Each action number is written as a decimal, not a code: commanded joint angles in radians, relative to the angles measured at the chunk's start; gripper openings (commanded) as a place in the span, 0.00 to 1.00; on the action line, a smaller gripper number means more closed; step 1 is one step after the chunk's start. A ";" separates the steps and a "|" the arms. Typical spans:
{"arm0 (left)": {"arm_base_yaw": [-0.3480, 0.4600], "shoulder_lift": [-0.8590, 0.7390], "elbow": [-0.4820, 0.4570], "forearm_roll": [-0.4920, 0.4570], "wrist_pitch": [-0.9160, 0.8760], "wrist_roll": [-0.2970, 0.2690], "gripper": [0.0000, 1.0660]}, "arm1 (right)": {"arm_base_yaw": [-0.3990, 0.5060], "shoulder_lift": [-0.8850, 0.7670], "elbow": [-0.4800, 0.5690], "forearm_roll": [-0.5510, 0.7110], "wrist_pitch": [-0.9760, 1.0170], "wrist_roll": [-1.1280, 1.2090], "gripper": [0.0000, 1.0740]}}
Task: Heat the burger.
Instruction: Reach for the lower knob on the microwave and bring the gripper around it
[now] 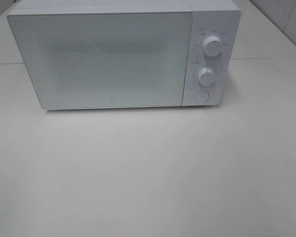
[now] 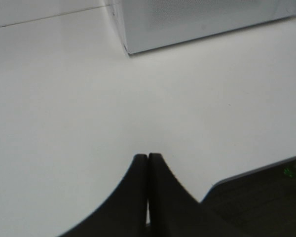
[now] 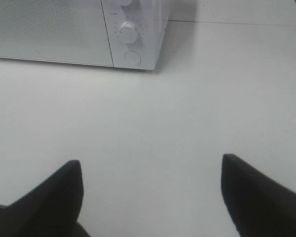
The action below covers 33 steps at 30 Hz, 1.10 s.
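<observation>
Exterior high shows you a white microwave (image 1: 113, 59) on the far half of the pale bench (image 1: 148, 173). Its left edge sits near the left side of the view, and its frosted door (image 1: 101, 59) is shut flush. You cannot see the burger in any view, so you cannot tell where it is. Right of the door is the control panel, with an upper dial (image 1: 212, 47), a lower dial (image 1: 206, 75) and a round button (image 1: 202, 97) beneath them. A seam (image 1: 266, 58) crosses the bench at the far right, level with the microwave's middle. The whole near half of the bench is open surface, from left edge to right.

On the left wrist view, your left pincer (image 2: 148, 160) is clenched, its tips pressed together on nothing, over bare bench. The microwave's near left corner is well apart from it, and the bench edge (image 2: 251, 173) runs close by, with dark floor (image 2: 266, 202) beyond.

On the right wrist view, your right pincer (image 3: 150, 160) is released, its fingers spread wide over bare bench, well apart from the panel corner.
</observation>
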 commanded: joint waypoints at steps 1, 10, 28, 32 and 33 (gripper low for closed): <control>0.001 -0.010 0.043 -0.058 -0.063 0.062 0.00 | -0.005 -0.026 -0.001 0.004 -0.014 0.004 0.68; 0.001 -0.009 0.086 -0.052 -0.181 0.084 0.00 | -0.005 -0.026 -0.001 0.004 -0.014 0.004 0.68; 0.001 -0.009 0.086 -0.051 -0.181 0.082 0.00 | -0.005 -0.026 -0.001 0.004 -0.014 0.004 0.68; 0.001 -0.009 0.086 -0.051 -0.181 0.082 0.00 | -0.005 -0.026 -0.001 0.004 -0.014 0.004 0.68; 0.001 -0.009 0.086 -0.051 -0.181 0.082 0.00 | -0.005 -0.026 -0.001 0.004 -0.014 0.004 0.68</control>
